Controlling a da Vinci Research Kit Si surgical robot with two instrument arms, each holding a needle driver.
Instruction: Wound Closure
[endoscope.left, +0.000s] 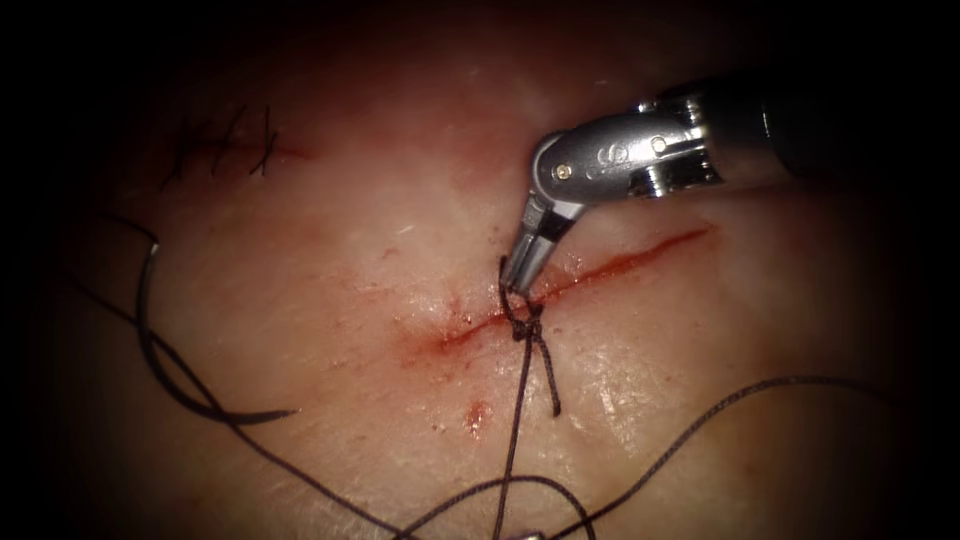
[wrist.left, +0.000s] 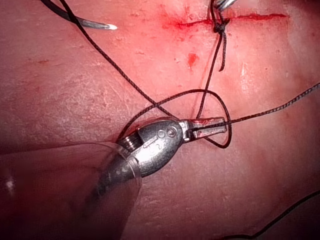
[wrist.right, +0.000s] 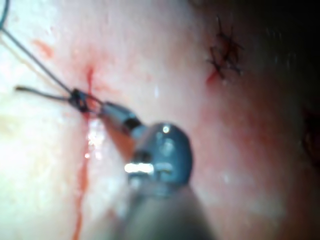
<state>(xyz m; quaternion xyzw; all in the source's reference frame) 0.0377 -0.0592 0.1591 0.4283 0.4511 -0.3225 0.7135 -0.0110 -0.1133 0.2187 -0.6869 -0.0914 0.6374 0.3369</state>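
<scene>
Right arm's silver wristed needle driver (endoscope.left: 518, 283) angled down from the right, jaws narrowed to a point and closed on the dark braided thread (endoscope.left: 517, 420) directly above the dark knot (endoscope.left: 527, 325) seated on the red cut (endoscope.left: 620, 262) in the pale pork tissue (endoscope.left: 330, 300). Left arm's silver needle driver (wrist.left: 212, 127) below the cut, jaws clamped on the same thread, a loop passing around them. Thread's long axis nearly upright from knot down to left tool. Curved dark steel needle (endoscope.left: 150, 330) lying free on the tissue, well left of the cut, held by neither tool, not embedded. Completed dark stitches (endoscope.left: 225, 145) at upper left.
</scene>
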